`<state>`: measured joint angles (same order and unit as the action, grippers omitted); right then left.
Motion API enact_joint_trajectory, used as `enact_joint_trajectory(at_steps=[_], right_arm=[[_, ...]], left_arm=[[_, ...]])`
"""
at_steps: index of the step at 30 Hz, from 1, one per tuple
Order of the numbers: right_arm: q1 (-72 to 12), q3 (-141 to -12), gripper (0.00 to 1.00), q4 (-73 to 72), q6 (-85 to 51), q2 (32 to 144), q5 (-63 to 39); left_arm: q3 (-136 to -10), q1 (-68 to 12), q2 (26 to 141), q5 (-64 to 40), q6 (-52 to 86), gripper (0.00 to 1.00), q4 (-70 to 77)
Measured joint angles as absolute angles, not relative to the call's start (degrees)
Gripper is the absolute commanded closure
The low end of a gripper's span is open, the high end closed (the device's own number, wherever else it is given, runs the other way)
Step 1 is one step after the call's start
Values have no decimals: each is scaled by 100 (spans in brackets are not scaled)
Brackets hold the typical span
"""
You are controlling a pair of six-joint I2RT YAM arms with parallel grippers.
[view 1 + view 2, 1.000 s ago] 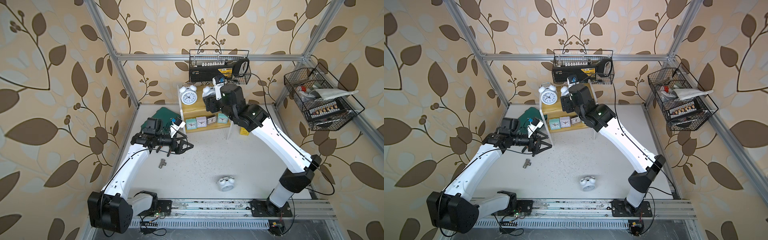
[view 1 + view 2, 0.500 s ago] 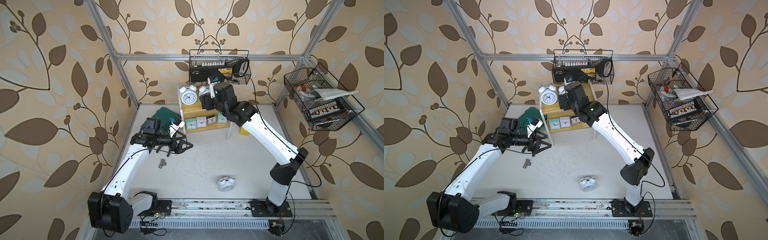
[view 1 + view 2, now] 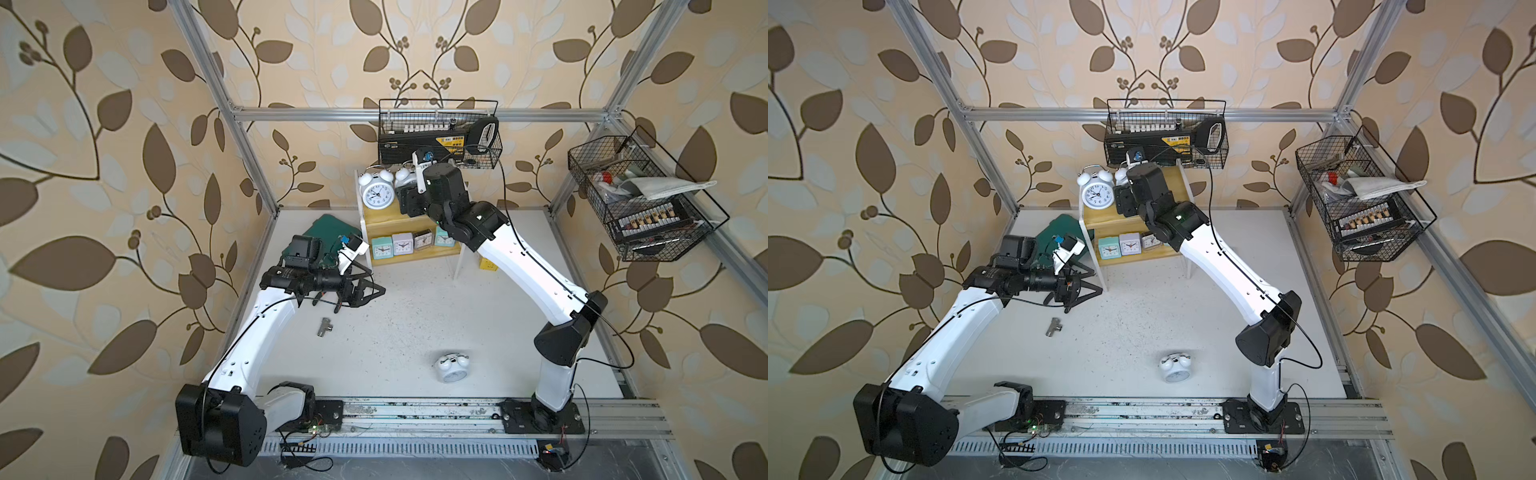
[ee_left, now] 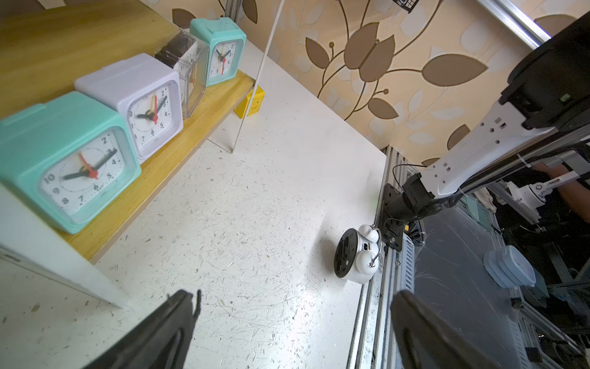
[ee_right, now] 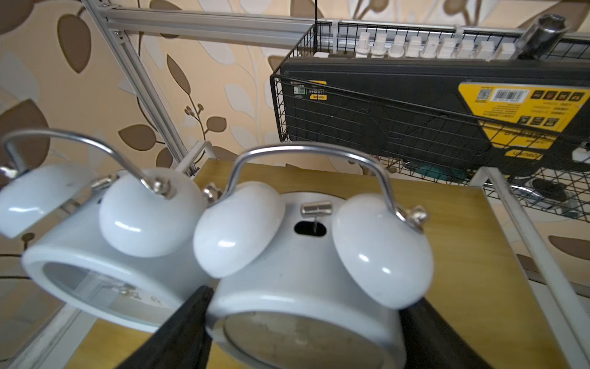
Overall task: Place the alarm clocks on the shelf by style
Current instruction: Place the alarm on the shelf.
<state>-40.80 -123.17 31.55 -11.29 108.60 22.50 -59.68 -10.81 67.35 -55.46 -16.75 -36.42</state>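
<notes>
Right gripper (image 5: 303,335) clamped on a twin-bell clock (image 5: 303,255) at the shelf (image 5: 463,255) top, just beside a second white clock (image 5: 111,265); left gripper (image 4: 295,294) wide, empty, above the tabletop (image 4: 255,223).

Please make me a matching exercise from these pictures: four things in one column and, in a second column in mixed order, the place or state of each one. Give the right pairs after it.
Things
1. lilac clock
2. yellow cube
3. right gripper
4. left gripper

Places or states
A. on the table, beside a leg of the shelf
B. open, holding nothing
C. on the shelf's lower board
D. shut on a twin-bell clock at the shelf's top board

Pairs: 1-C, 2-A, 3-D, 4-B
</notes>
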Motion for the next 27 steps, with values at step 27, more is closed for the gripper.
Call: enact_joint_trajectory(at_steps=[27], right_arm=[[-4180, -11631, 1, 3131, -1000, 10033, 2318]], left_arm=[[-5968, -1009, 6667, -5553, -1717, 1, -3645]])
